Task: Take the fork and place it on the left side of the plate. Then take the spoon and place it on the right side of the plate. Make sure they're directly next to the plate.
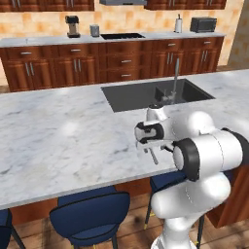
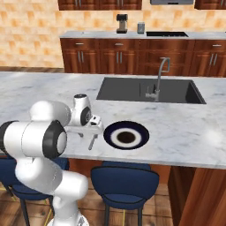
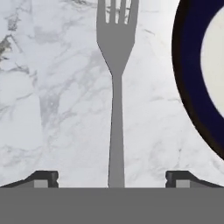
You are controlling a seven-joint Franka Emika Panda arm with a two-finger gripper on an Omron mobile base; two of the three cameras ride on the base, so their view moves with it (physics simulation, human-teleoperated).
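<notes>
Two dark fingertips (image 3: 43, 178) of my pincer (image 3: 112, 179) stand well apart at the bottom of the hand view, jaws spread wide, with the fork (image 3: 115, 87) lying flat on the marble tabletop (image 3: 52, 109) between them. Neither tip touches the thin handle, which runs straight up the middle of that view to the tines at its top edge. Just to the fork's right lies the plate (image 3: 192, 87), its dark navy rim curving close beside the handle but apart from it, a strip of bare marble showing between the two.

From the right base view, I see the plate (image 2: 126, 135) sitting near the front edge of the tabletop (image 2: 185, 128), in front of the sink (image 2: 150, 90). The fork (image 2: 92, 142) lies at its left side, handle end toward the front edge, with the pincer (image 2: 93, 128) poised low above it. In the left base view, the fork's handle (image 1: 153, 156) pokes out below the hand (image 1: 151, 133), near the front edge; the arm covers the plate there.
</notes>
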